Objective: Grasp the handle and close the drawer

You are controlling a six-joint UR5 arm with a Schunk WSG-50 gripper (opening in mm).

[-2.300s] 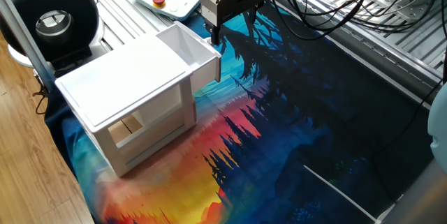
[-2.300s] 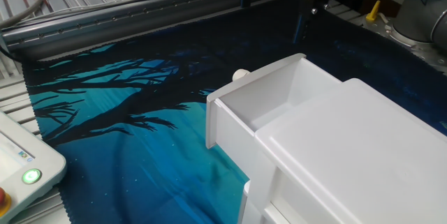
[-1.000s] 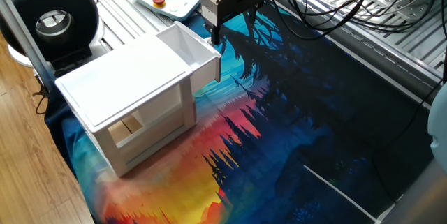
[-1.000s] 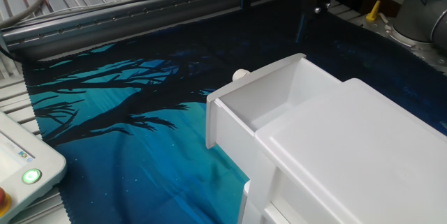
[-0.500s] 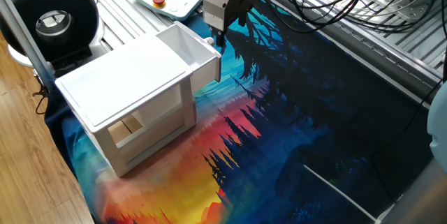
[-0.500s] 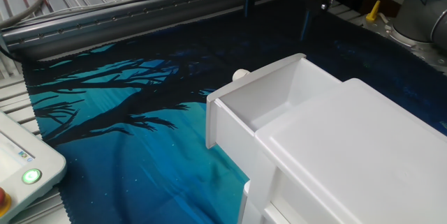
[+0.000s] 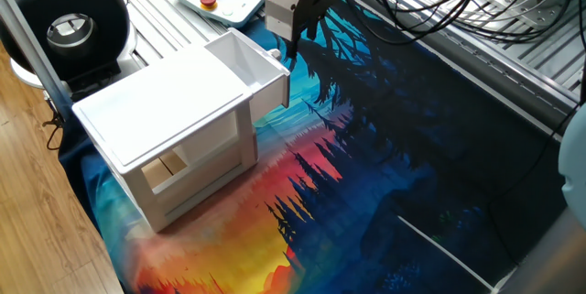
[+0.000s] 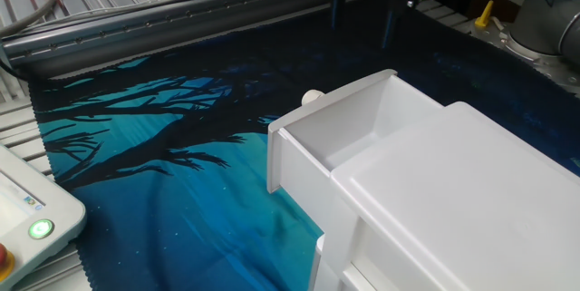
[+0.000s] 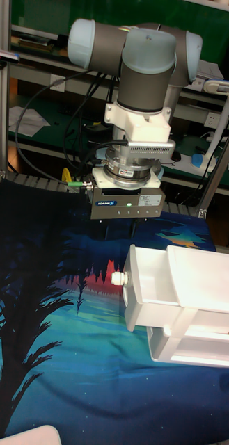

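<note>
Drawer open, gripper above the knob

The drawer (image 8: pixel 340 132) juts from its white cabinet (image 7: pixel 174 120) (knob (image 9: pixel 117 279) untouched); the gripper (image 8: pixel 362 14) hangs above, fingers (image 8: pixel 390 26) spread wide, holding nothing.

Drawer (image 8: pixel 362 137) smooth matt white plastic; mat (image 7: pixel 430 147) printed cloth.

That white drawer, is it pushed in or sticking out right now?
Sticking out. The drawer juts well past the cabinet top, its empty inside exposed. Its handle is untouched; the gripper hangs above it.
</note>
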